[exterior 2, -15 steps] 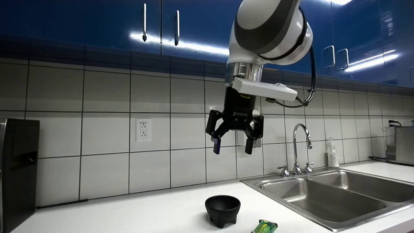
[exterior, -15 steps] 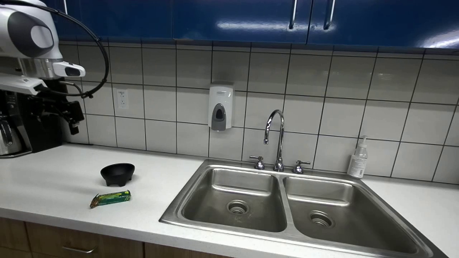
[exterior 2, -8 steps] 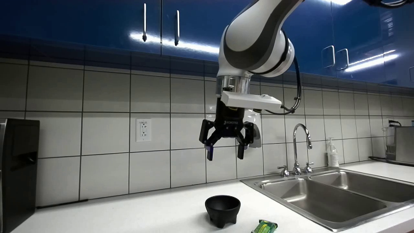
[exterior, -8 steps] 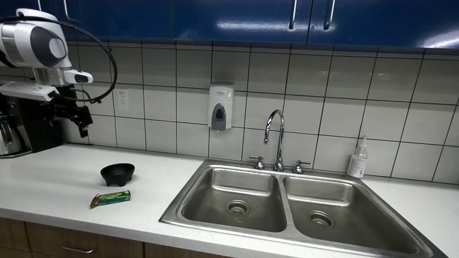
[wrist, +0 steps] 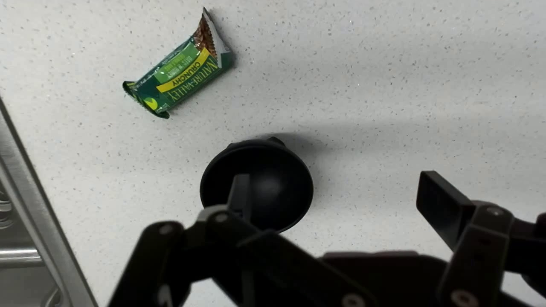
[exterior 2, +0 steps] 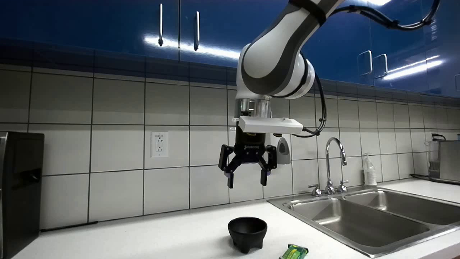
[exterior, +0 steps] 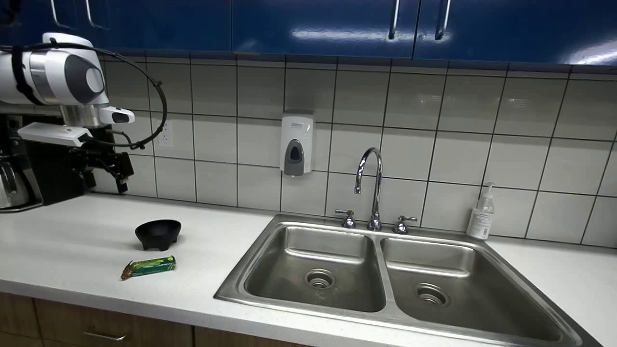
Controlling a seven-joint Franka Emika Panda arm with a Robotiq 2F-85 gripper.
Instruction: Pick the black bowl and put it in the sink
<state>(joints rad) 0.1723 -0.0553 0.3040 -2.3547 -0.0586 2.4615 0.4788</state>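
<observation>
Sink (exterior: 385,277): 1 in an exterior view, with 2 basins (exterior: 337,295), 2 drains (exterior: 319,278), 1 faucet (exterior: 377,193).
Black bowl (exterior: 158,234): 1 there, upright on the counter (exterior: 217,236), apart from the sink.
My gripper (exterior 2: 247,184): 1 in an exterior view, 2 fingers (exterior 2: 230,181) spread wide; I hold 0 things.
Green packet (wrist: 181,76): 1 in the wrist view, near the bowl.

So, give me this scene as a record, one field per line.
tool: Robotiq gripper, open, above the white countertop, holding nothing
pick item: black footed bowl, upright on the countertop
nearby: green Nature Valley Crunchy packet, beside the bowl, not touching it
destination: stainless-steel double-basin sink with chrome gooseneck faucet
wall: white-and-grey dispenser
status: bowl not yet picked up
</observation>
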